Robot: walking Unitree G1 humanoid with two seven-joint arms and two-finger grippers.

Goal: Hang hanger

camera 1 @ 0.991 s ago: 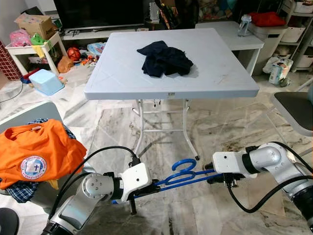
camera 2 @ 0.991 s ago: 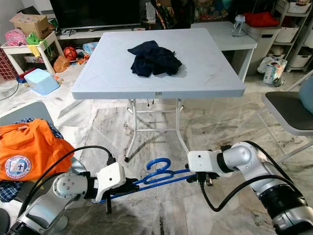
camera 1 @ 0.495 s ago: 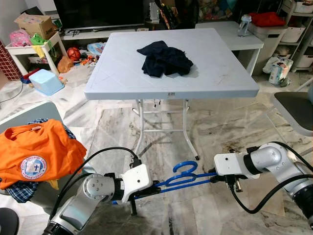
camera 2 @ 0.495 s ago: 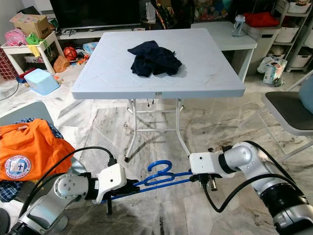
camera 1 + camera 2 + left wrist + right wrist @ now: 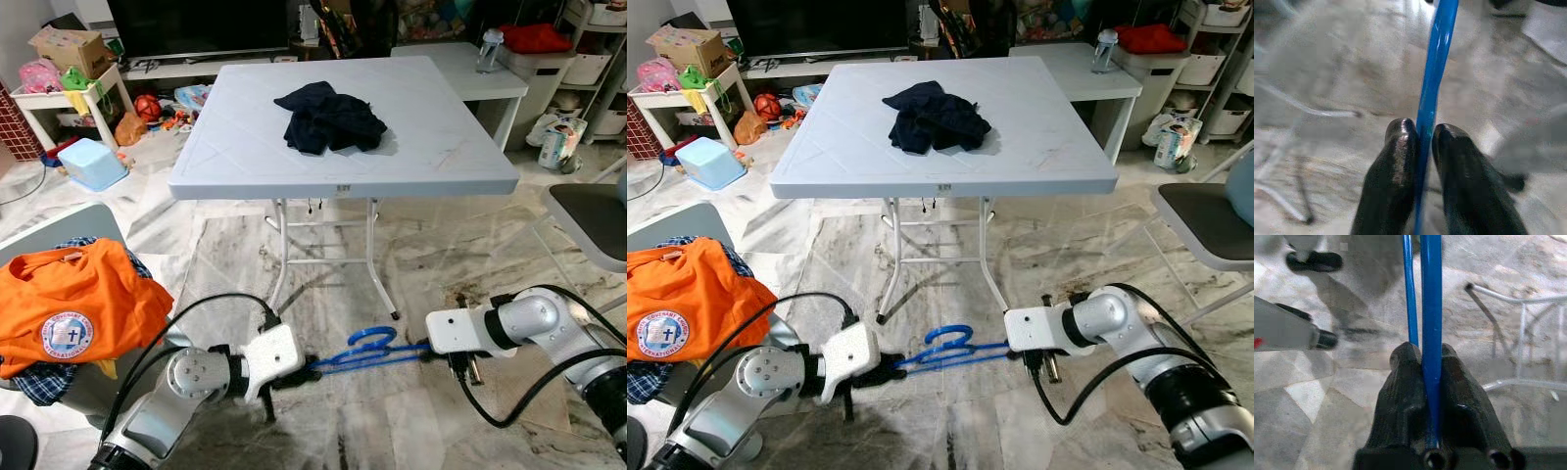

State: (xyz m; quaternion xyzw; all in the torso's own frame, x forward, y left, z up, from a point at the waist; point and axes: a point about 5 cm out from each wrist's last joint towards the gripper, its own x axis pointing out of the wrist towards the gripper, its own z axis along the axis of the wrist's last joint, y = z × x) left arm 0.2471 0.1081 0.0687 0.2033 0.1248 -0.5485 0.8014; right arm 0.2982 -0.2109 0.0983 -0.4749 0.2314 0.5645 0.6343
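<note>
**Hanger held at both ends, hanging not yet begun**

Right now I have the blue hanger pinched at both ends, low over the marble floor. The left gripper is clamped on one end of its bar, and the right gripper is clenched on the other end; the hanger spans the gap between them, hook turned away from me toward the white folding table ahead. A dark garment lies on that table, well beyond both pincers. By my judgement only the pick-up is done. I see no rail or rod within reach, so finding one and hooking on remains.
</note>
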